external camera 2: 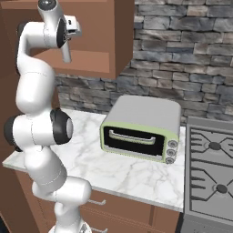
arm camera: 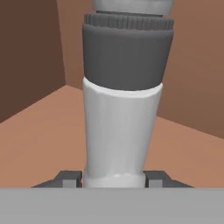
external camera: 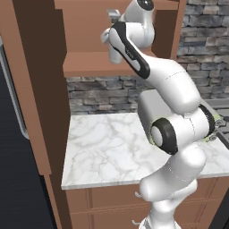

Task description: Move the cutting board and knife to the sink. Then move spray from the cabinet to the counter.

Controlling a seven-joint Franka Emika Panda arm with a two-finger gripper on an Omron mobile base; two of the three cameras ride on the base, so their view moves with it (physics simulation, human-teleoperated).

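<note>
While my jaws are pinching the spray (arm camera: pixel 120 127) inside the cabinet (external camera: pixel 91 65), I am judging it best lifted upright, clearing the shelf, before lowering to the worktop (external camera: pixel 107 147).

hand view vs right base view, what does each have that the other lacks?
Hand view: the spray close up, white body under a dark ribbed collar, standing between the two fingertips, which sit against its sides.

Right base view: the toaster oven on the marble counter, the gas stove, the stone wall, the arm reaching up.

Both: the brown cabinet interior and its shelf. The gripper sits inside it.
</note>
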